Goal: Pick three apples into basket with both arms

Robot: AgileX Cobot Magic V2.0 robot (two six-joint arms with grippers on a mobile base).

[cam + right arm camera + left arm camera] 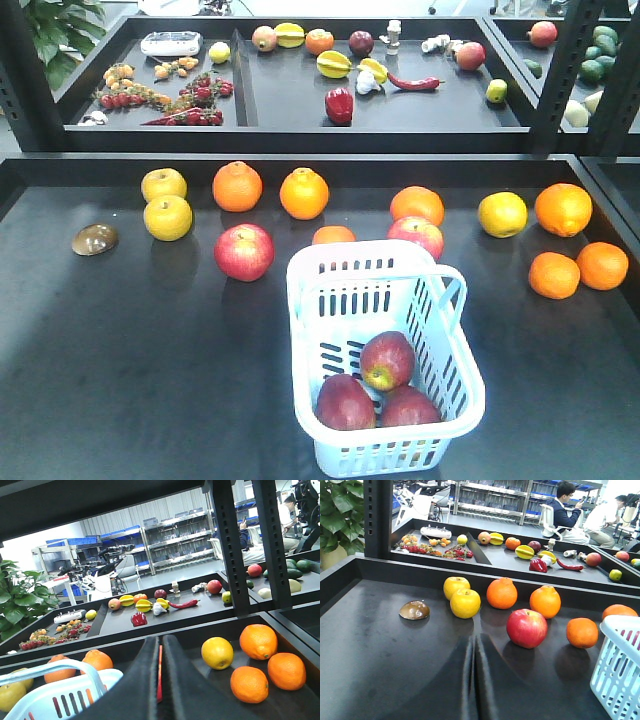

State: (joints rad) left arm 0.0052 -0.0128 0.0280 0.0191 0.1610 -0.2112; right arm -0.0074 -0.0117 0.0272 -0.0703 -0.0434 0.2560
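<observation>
three apples in, arms pulled back

the black worktop carries the pale blue slotted plastic basket, which holds all three dark red apples; left gripper and right gripper are both pressed together and empty, so judged best kept clear of the basket handle.
</observation>
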